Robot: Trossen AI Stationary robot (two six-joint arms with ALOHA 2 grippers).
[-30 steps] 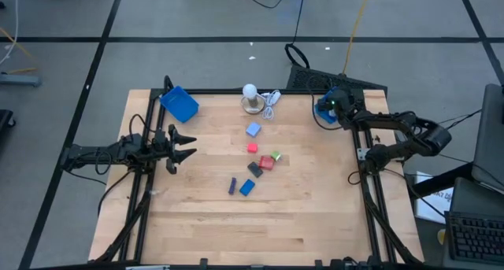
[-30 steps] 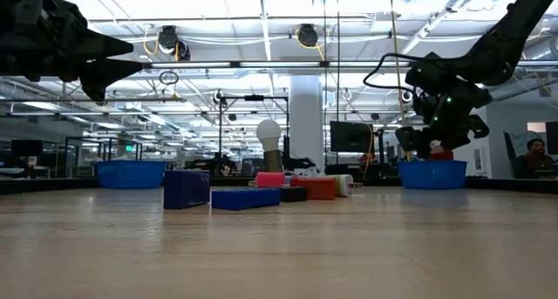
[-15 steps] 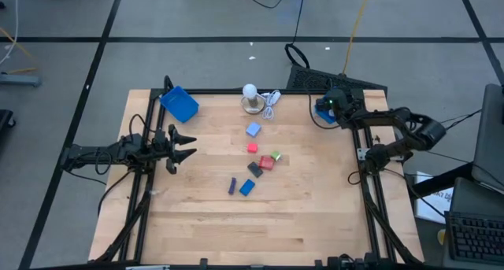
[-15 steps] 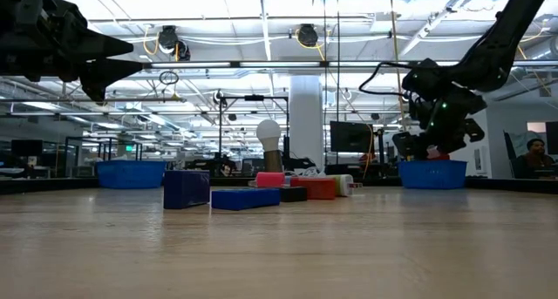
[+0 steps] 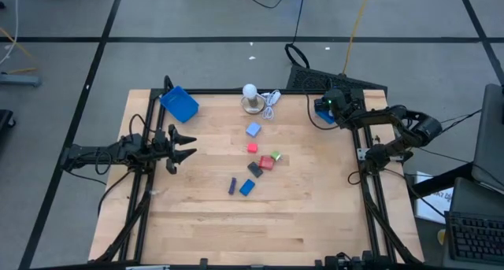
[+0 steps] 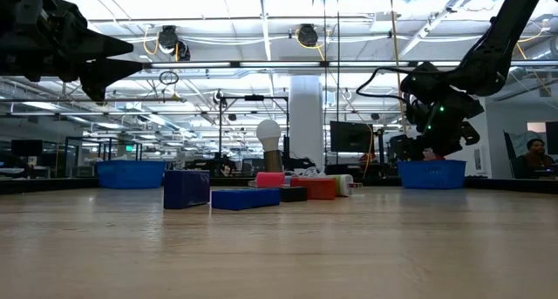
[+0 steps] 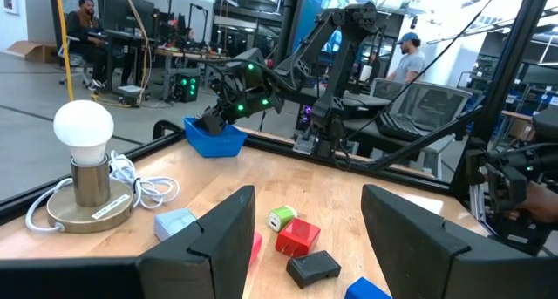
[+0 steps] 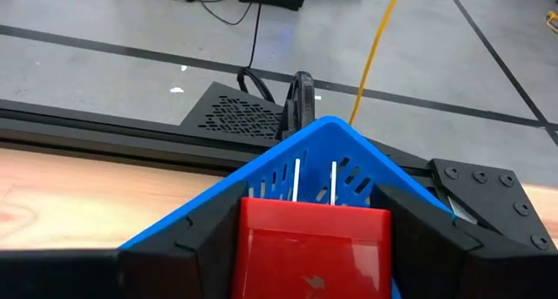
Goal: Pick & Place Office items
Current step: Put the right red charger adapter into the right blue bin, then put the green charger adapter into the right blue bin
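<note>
My right gripper (image 8: 309, 205) is at the far right corner (image 5: 320, 106), shut on a red block (image 8: 314, 247) over a blue tray (image 8: 336, 151). In the low view it hangs just above that tray (image 6: 433, 173). Loose office items lie mid-table: a light blue block (image 5: 253, 129), two red ones (image 5: 252, 147) (image 5: 267, 163), a green one (image 5: 276, 156), a dark grey one (image 5: 255, 169), a purple one (image 5: 232, 186) and a blue one (image 5: 247, 187). My left gripper (image 5: 189, 146) waits open at the left edge, above the table. My right gripper pinches the red block by two opposite sides (image 8: 247, 242), one finger on each. The fingers slant down from the table's right side toward the tray. The block sits level between them over the tray's inside; whether it touches the tray's floor is hidden.
A second blue tray (image 5: 179, 103) stands at the far left corner. A white bulb on a round base (image 5: 250, 97) with a white cord (image 5: 270, 103) sits at the far edge. Bare wood fills the near half (image 5: 252, 231).
My right gripper has tipped down and sunk with the red block toward the blue tray, shifting slightly toward the table's left. The block stays between its fingers.
</note>
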